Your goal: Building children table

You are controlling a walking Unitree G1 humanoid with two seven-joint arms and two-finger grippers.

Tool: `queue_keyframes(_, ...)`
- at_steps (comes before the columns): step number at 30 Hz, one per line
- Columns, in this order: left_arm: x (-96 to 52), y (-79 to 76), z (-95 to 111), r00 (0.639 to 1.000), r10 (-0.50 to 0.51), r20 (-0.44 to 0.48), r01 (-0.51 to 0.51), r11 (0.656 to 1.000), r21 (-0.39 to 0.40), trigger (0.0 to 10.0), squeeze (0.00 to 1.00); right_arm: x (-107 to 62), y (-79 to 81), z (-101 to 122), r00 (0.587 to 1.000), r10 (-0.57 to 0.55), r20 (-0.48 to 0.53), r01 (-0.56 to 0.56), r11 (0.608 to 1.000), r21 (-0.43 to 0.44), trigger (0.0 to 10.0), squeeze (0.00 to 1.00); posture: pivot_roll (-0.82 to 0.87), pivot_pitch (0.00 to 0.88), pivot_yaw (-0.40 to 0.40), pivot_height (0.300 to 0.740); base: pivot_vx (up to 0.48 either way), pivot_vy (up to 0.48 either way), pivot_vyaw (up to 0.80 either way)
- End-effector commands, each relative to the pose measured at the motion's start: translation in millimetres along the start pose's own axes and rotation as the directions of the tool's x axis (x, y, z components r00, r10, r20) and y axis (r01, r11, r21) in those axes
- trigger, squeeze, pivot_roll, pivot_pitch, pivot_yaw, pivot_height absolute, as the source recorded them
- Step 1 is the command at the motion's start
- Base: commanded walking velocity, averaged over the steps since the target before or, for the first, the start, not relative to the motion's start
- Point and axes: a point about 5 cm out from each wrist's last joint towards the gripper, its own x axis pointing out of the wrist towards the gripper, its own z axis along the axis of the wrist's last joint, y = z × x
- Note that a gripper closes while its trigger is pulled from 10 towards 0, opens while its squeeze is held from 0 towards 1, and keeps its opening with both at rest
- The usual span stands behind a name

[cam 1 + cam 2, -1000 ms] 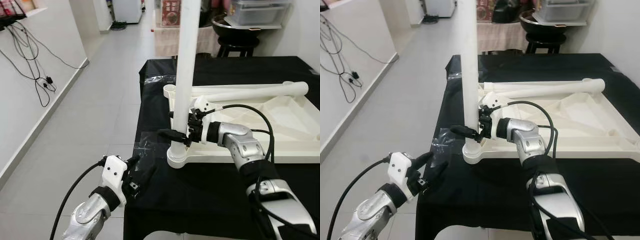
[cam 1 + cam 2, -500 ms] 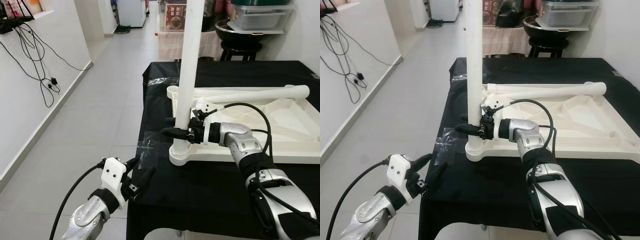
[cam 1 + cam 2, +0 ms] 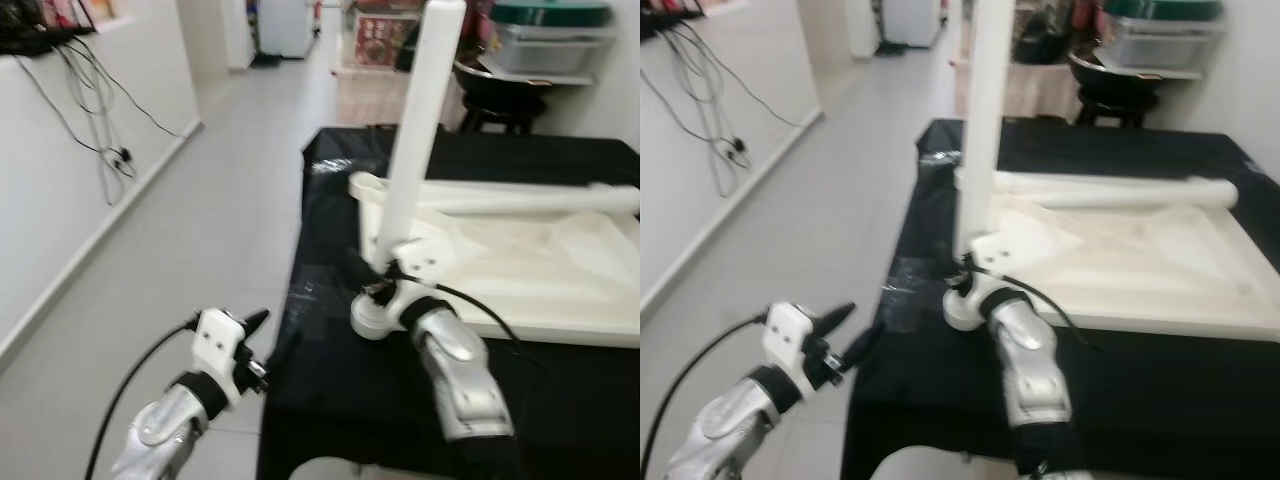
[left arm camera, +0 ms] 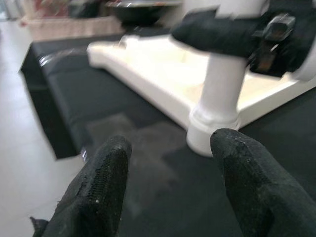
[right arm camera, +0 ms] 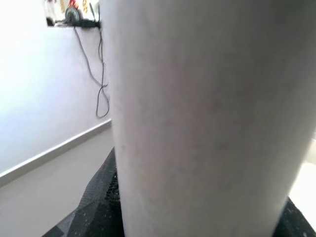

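**Table leg held upright at corner socket; left arm standing off**

The white tabletop (image 3: 560,270) lies upside down on the black-covered surface (image 3: 330,350), underside up, presumably so the legs can be fitted from above. One white leg (image 3: 410,170) stands at the near left corner of the tabletop, its foot in the round corner socket (image 3: 365,318). It tilts slightly rather than standing plumb, which suggests it is not yet fully seated. A second leg (image 3: 520,198) lies flat along the far edge of the tabletop, not yet fitted.

The right gripper (image 3: 380,285) is at the lower part of the standing leg, just above the socket. The right wrist view looks straight onto the leg's white shaft with a black finger (image 5: 101,197) against it, so I judge the gripper closed around the leg, steadying it over the socket. The head views are blurred, so the exact contact is not sharp.

The left gripper (image 4: 168,182) hovers off the near left edge of the surface, fingers spread wide and holding nothing. It points toward the socket, well placed to brace the corner if needed.

Risk: a tilted leg may bind in the socket if pressed before it is straightened.
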Motion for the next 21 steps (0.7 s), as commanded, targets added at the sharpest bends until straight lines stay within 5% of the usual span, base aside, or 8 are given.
queue_keyframes(1, -2.8, 0.9, -6, 1.000, 0.001, -0.021, -0.001, 1.000, -0.014, 10.0, 0.00, -10.3, -4.7, -36, 0.985, -0.012, -0.172, 0.016, 1.000, 0.019, 0.0, 0.00, -0.13, 0.109, 0.017, 0.740, 0.000, 0.000, 0.00)
queue_keyframes(4, -2.4, 2.2, -5, 1.000, 0.014, -0.014, -0.014, 1.000, -0.007, 10.0, 0.00, -8.2, 1.0, -33, 0.983, 0.010, -0.181, -0.013, 1.000, -0.012, 0.0, 0.00, -0.14, 0.104, 0.013, 0.740, 0.000, 0.000, 0.00)
queue_keyframes(5, -2.5, 2.8, -5, 1.000, 0.023, -0.012, -0.023, 1.000, -0.004, 10.0, 0.00, -8.5, 0.6, -33, 0.981, 0.003, -0.194, 0.000, 1.000, 0.016, 7.1, 0.00, -0.14, 0.101, 0.015, 0.740, 0.000, 0.000, 0.00)
queue_keyframes(7, -2.7, 3.0, -4, 1.000, 0.028, -0.011, -0.028, 1.000, -0.003, 10.0, 0.00, -9.1, -0.2, -33, 0.979, -0.004, -0.203, 0.012, 0.999, 0.039, 7.1, 0.00, -0.14, 0.101, 0.017, 0.740, 0.000, 0.000, 0.00)
queue_keyframes(8, -2.6, 2.9, -4, 1.000, 0.029, -0.011, -0.029, 1.000, -0.002, 10.0, 0.00, -10.5, 1.5, -29, 0.979, 0.010, -0.202, 0.008, 0.996, 0.086, 10.0, 0.24, -0.13, 0.104, 0.014, 0.740, 0.000, 0.000, 0.00)
queue_keyframes(10, -2.6, 2.9, -4, 1.000, 0.029, -0.011, -0.029, 1.000, -0.002, 10.0, 0.00, -10.5, 1.5, -29, 0.979, 0.010, -0.202, 0.008, 0.996, 0.086, 10.0, 0.24, -0.13, 0.104, 0.014, 0.740, 0.000, 0.000, 0.00)
queue_keyframes(11, -2.6, 2.8, -4, 1.000, 0.029, -0.010, -0.029, 1.000, -0.002, 10.0, 0.00, -11.0, 3.4, -25, 0.981, 0.042, -0.189, -0.020, 0.993, 0.113, 10.0, 1.00, -0.13, 0.103, 0.014, 0.740, 0.000, 0.000, 0.00)
queue_keyframes(21, 0.3, -2.6, -4, 1.000, 0.010, -0.011, -0.010, 1.000, -0.011, 10.0, 0.00, 12.0, -9.1, 29, 0.804, 0.592, -0.051, -0.591, 0.806, 0.036, 10.0, 0.98, -0.11, 0.103, 0.006, 0.740, 0.000, 0.000, 0.00)
